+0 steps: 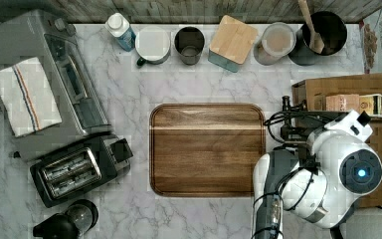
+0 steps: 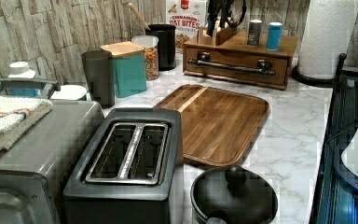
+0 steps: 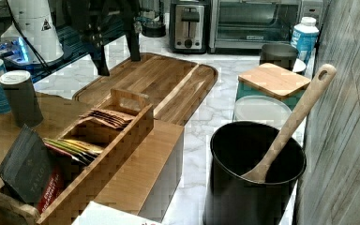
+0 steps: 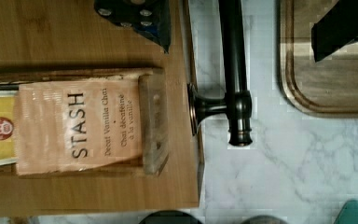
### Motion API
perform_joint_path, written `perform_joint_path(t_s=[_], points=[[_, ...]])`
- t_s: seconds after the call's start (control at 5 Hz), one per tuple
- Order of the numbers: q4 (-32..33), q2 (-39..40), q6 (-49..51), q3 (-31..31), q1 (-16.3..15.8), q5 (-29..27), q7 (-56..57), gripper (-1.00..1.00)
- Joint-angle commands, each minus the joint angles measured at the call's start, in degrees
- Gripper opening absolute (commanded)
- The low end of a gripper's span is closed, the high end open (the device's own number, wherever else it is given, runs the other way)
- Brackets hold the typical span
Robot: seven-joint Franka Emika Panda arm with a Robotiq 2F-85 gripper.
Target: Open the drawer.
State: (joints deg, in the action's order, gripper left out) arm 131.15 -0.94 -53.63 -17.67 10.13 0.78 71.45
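Note:
The drawer (image 2: 237, 75) is the front of a low wooden box at the far end of the counter in the left view, and it is shut flush. Its long black bar handle (image 2: 235, 67) runs across the front on two posts. The wrist view looks straight down on the handle (image 4: 237, 116), with one post and the bar's end showing. My gripper (image 4: 240, 49) hangs open above the bar: one finger is over the box top, the other over the tray's edge. My gripper (image 3: 120, 65) touches nothing. The top view has my gripper (image 1: 287, 124) at the box's left edge.
A dark wooden tray (image 1: 206, 149) lies right in front of the drawer. A tea-bag organizer (image 3: 98, 136) and two cans (image 2: 264, 33) stand on the box. A black pot with a wooden spoon (image 3: 253, 173), canisters (image 1: 234, 42), a toaster (image 1: 74, 172) and a toaster oven (image 1: 54, 79) line the counter.

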Motion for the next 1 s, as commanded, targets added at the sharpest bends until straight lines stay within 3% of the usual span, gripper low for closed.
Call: perform_joint_path(t_s=[0.2,0.8,1.0], points=[[6.1,-0.8,-2.2,1.2,-1.0,0.2,-4.7,1.0],[9.3,6.3,-14.2,0.7,0.0,-4.8,3.0,1.0],[10.0,8.3,-15.8,1.7,0.0,-8.8,4.0,1.0]])
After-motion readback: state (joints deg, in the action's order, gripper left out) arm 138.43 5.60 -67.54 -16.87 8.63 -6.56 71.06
